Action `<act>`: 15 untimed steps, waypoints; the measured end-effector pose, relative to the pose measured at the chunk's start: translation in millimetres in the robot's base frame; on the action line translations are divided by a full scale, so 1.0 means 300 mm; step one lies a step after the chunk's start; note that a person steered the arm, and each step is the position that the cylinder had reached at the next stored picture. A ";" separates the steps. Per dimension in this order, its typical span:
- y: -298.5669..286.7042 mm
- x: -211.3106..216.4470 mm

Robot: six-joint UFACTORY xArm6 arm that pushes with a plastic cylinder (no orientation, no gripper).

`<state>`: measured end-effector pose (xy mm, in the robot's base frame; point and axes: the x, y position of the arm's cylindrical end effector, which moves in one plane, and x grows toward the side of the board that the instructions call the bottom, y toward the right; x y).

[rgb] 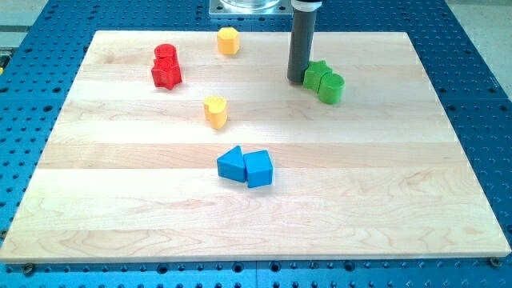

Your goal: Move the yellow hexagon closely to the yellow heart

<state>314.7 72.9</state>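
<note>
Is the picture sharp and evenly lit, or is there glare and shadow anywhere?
Camera view: sharp throughout, light soft and even, no strong glare on the wooden board; only faint, short shadows under the blocks, such as the yellow heart, and beside my tip.

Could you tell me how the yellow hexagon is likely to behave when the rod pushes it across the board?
The yellow hexagon looks squat and flat-based, so it should probably slide rather than tip or roll. Its flat sides may let it turn if pushed off-centre. The wooden board looks smooth, so it likely glides easily. My tip is at the view's right of it, beside the green blocks.
</note>
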 end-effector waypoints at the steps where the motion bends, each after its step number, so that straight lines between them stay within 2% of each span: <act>1: -0.093 -0.098; 2: -0.011 -0.214; 3: -0.037 -0.403; 6: -0.283 -0.404; 7: -0.307 -0.362; 8: -0.306 -0.055; 9: -0.251 -0.180; 10: -0.277 -0.400; 14: -0.415 -0.375; 15: -0.445 -0.188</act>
<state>258.2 -60.7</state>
